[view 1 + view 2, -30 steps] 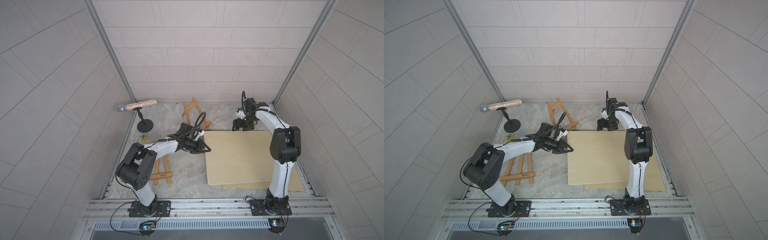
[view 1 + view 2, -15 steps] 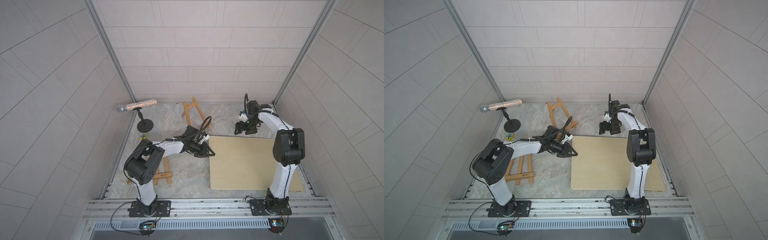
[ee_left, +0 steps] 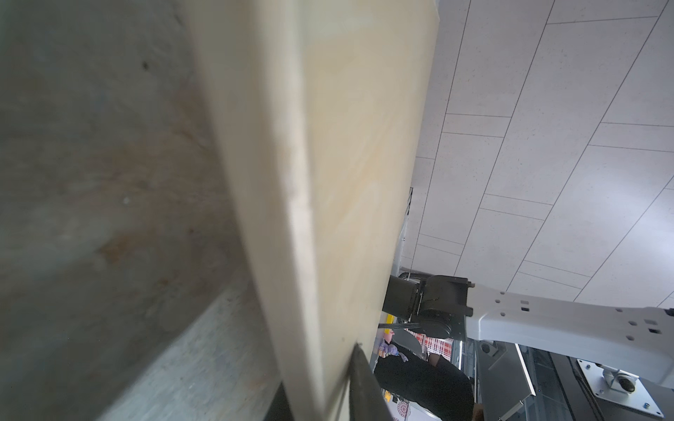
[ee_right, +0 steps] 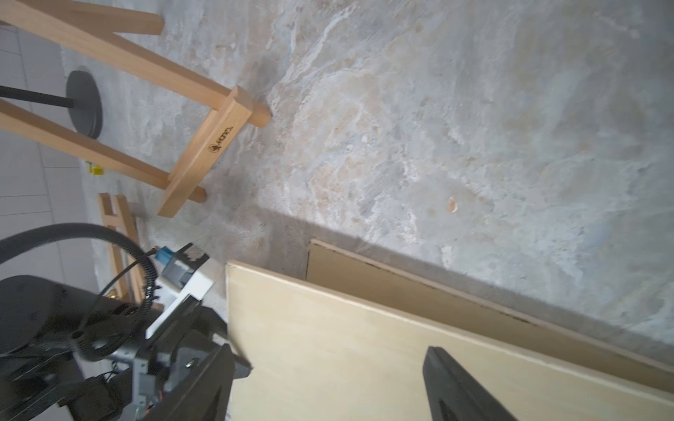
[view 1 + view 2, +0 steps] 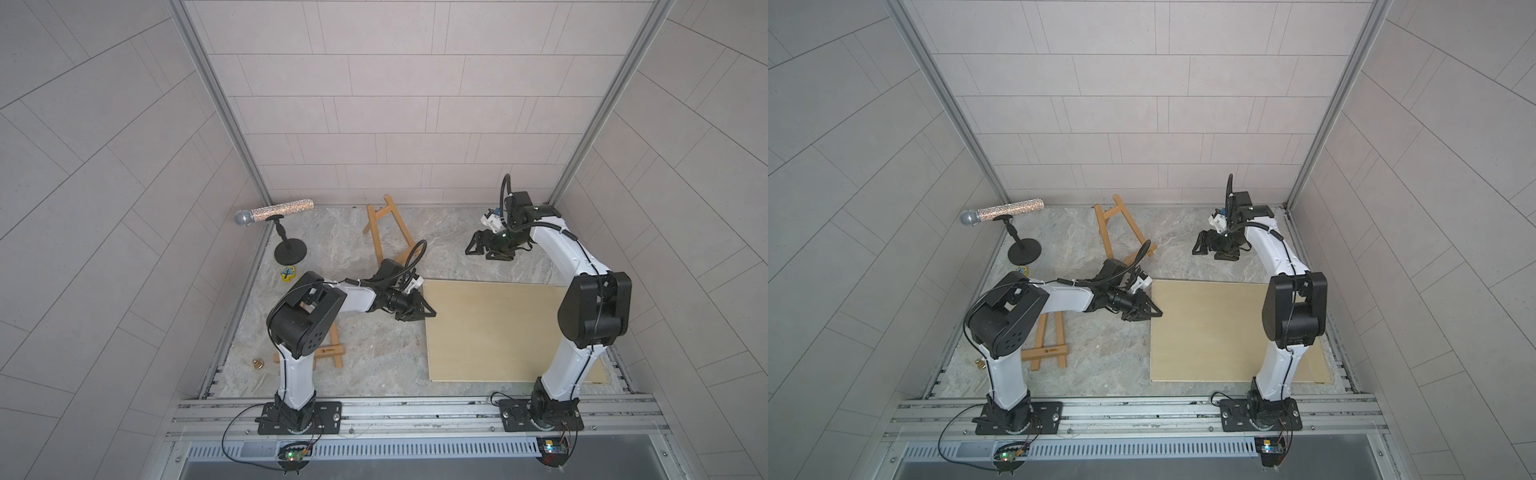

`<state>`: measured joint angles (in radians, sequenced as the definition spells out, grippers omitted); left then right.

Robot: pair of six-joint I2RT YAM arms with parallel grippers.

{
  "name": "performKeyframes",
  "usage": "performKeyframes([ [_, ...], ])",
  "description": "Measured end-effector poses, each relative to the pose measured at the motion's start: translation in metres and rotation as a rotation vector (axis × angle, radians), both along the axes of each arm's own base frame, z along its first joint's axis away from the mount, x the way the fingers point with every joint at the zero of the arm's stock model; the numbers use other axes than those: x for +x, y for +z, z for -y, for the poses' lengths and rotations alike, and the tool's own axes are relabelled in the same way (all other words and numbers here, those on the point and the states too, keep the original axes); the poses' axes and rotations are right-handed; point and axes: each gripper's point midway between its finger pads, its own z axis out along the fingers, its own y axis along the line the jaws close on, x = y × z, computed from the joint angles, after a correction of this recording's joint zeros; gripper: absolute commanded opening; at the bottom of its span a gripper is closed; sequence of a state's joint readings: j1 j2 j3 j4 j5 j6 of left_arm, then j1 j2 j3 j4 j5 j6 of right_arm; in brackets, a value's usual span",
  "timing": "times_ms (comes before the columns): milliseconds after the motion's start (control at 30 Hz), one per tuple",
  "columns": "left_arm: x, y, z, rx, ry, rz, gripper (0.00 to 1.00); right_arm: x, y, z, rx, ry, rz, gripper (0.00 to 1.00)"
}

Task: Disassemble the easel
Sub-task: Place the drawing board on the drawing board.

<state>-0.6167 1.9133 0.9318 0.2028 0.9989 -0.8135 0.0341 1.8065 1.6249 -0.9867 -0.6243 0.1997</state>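
Note:
A pale wooden board lies nearly flat on the right half of the table. My left gripper is shut on its left edge. The left wrist view shows that board edge between the jaws of the left gripper. One wooden easel frame lies at the back middle. A second easel piece lies partly under my left arm. My right gripper hangs open behind the board, holding nothing.
A glittery microphone on a black stand is at the back left. Near the left wall lie a small yellow item and a small brass bell. A second pale board sticks out from under the board's front right corner.
The board has come down from a raised tilt and shifted toward the front with my left gripper on its edge. The right gripper stays behind it, apart from the board's back edge.

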Motion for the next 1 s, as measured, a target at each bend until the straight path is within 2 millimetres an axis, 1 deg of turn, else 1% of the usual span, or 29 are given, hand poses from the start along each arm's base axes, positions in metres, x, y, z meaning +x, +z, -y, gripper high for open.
performKeyframes([
  [100,-0.001,-0.001,0.007,-0.005,0.001,0.004,0.00,-0.008,0.000,-0.004,0.030,-0.004,-0.011,0.86],
  [300,-0.002,-0.005,0.020,-0.008,0.000,0.006,0.00,-0.016,-0.012,-0.008,0.059,-0.008,-0.047,0.86],
  [700,0.013,-0.006,0.042,-0.027,-0.024,0.015,0.00,-0.014,-0.011,-0.011,0.086,-0.011,-0.038,0.86],
  [1000,0.014,-0.012,0.045,-0.016,-0.043,0.001,0.00,-0.013,-0.010,-0.013,0.096,-0.009,-0.036,0.86],
])
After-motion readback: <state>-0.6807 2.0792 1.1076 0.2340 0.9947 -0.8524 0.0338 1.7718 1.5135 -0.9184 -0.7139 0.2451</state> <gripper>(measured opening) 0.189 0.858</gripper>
